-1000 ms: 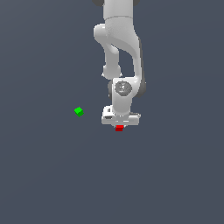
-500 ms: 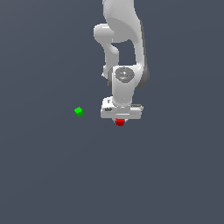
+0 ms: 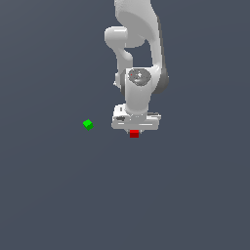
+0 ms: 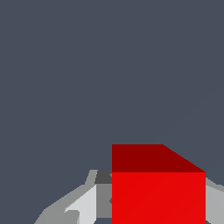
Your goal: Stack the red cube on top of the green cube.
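in the exterior view, the red cube point(image 3: 134, 134) is seen directly beneath the gripper point(image 3: 135, 130), well apart from the green cube point(image 3: 88, 124) at the exterior view's left. in the wrist view, the red cube point(image 4: 158, 188) is flanked by fingers point(image 4: 83, 205); whether it is gripped cannot be told.

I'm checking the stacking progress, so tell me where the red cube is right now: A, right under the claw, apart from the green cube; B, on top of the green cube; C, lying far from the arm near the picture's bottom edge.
A: the red cube sits directly beneath the claw, while the green cube lies alone toward the exterior view's left.
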You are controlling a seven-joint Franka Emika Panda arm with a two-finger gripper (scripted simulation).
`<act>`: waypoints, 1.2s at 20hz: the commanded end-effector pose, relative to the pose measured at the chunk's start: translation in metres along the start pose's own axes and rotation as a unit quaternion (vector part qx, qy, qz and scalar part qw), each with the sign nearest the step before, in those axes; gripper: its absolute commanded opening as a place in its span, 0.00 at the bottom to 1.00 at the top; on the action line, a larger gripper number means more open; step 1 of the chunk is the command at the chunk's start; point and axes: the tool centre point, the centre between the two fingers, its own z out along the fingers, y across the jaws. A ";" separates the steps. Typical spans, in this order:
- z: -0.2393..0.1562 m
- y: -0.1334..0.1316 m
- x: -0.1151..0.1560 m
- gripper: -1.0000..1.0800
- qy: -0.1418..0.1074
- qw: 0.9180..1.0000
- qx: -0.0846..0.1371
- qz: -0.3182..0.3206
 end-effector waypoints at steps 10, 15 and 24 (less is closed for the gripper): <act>0.010 0.047 -0.021 0.00 0.000 1.000 0.000 0.000; 0.020 0.093 -0.041 0.00 0.000 1.000 0.000 0.000; 0.040 0.191 -0.082 0.00 0.000 1.000 0.000 0.000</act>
